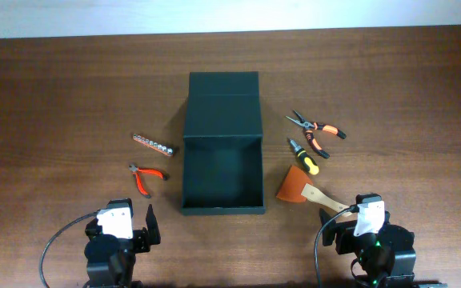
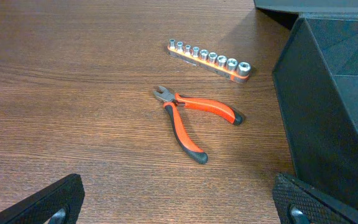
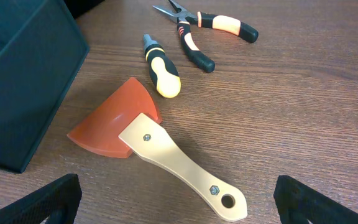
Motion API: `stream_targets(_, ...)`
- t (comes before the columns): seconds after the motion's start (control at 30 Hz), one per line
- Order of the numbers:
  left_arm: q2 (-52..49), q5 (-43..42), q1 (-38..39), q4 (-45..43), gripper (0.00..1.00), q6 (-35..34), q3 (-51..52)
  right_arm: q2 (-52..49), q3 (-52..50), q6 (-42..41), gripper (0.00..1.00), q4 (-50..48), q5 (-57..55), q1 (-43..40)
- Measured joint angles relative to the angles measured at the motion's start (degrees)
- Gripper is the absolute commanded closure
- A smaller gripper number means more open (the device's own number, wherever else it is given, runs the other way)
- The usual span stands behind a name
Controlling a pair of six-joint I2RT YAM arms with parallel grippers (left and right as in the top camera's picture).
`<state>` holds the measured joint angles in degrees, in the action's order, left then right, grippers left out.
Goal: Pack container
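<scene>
Right of the container (image 1: 222, 104), the scraper (image 3: 145, 140) lies handle-first just ahead of the empty, wide-open right gripper (image 3: 179, 204)

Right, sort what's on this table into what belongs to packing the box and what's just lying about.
Belongs to the job: box, open and empty; probably to go in it: socket strip, red cutters, long-nose pliers, screwdriver, scraper.
Just lying about: nothing loose that I can see; only the table itself.

Your left arm (image 1: 117, 248) and right arm (image 1: 374, 250) sit folded low at the near side. Your left gripper (image 2: 179, 208) and right gripper (image 3: 182, 208) both gape wide, holding nothing.
</scene>
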<state>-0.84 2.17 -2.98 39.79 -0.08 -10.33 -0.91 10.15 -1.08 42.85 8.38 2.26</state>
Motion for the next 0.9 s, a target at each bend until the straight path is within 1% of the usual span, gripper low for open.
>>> stream_targets(0.77, 0.00, 0.00, 0.00, 0.02, 0.01, 0.00, 0.00, 0.00, 0.00, -0.02, 0.01, -0.09, 0.00, 0.00)
stream_targets(0.9, 0.00, 0.00, 0.00, 0.00, 0.01, 0.00, 0.00, -0.33, 0.13, -0.02, 0.01, -4.07, 0.52, 0.00)
